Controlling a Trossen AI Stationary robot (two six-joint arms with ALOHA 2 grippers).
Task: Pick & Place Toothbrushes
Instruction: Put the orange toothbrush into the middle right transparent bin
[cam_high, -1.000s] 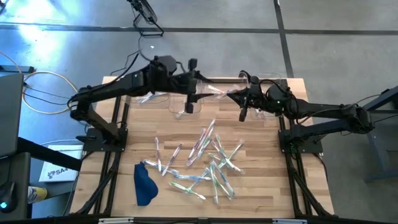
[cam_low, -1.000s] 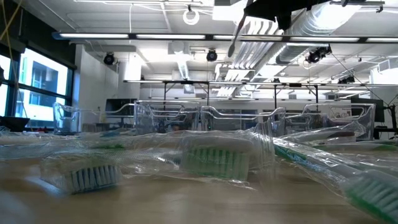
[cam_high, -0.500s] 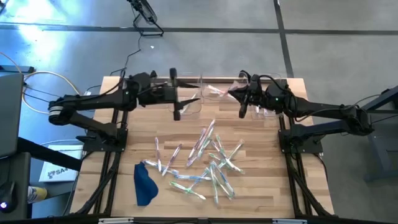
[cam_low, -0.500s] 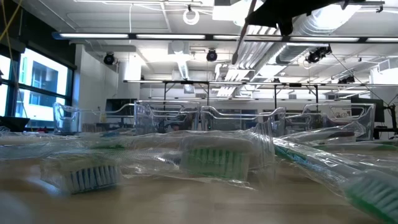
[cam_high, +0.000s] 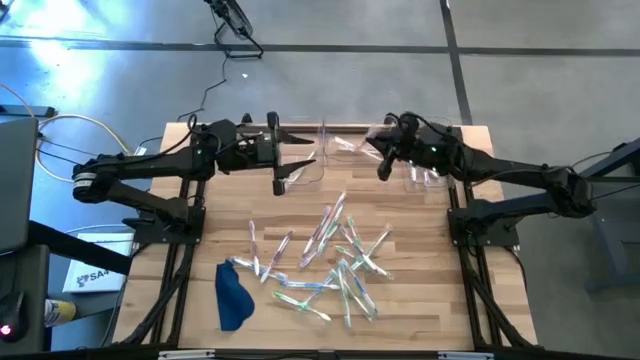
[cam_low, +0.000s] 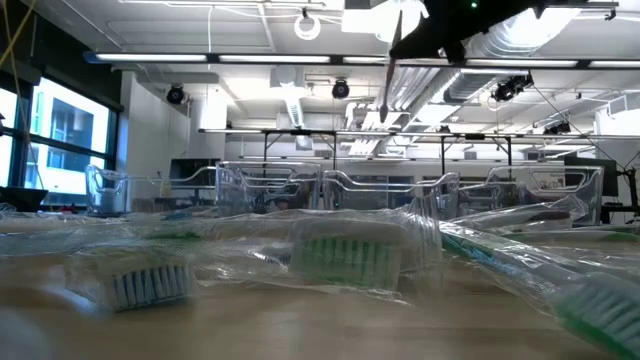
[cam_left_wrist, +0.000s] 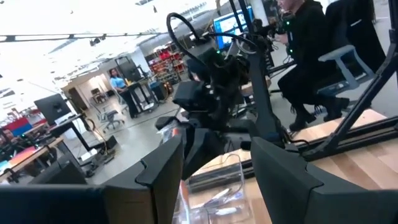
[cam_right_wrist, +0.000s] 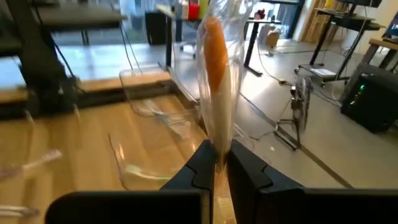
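Observation:
Several wrapped toothbrushes (cam_high: 335, 255) lie scattered on the middle of the wooden table; in the low view they fill the foreground (cam_low: 345, 255). My right gripper (cam_high: 372, 150) (cam_right_wrist: 216, 163), at the far side above the clear bins, is shut on one wrapped toothbrush (cam_right_wrist: 214, 62) (cam_low: 386, 70) with an orange-pink handle. My left gripper (cam_high: 300, 163) (cam_left_wrist: 211, 180) hovers open over the far left part of the table. It faces the right arm and has nothing between its fingers. My right gripper pinches one end of the wrapped toothbrush (cam_right_wrist: 216, 144) between its two fingers. The fingers come about level from the table's right and lie along the toothbrush. The toothbrush sticks out past the fingertips, slanting down toward the table's left, clear of table and bins.
Clear plastic bins (cam_high: 305, 165) (cam_high: 425, 172) (cam_right_wrist: 149, 124) stand along the far edge, some with toothbrushes inside. A dark blue cloth (cam_high: 232, 295) lies near the front left. People sit and stand in the room beyond (cam_left_wrist: 311, 37).
My left gripper has drawn back toward the table's left edge and come down a little, still open. My right gripper has swung slightly toward the far edge with the toothbrush, which now hangs steeper in the low view.

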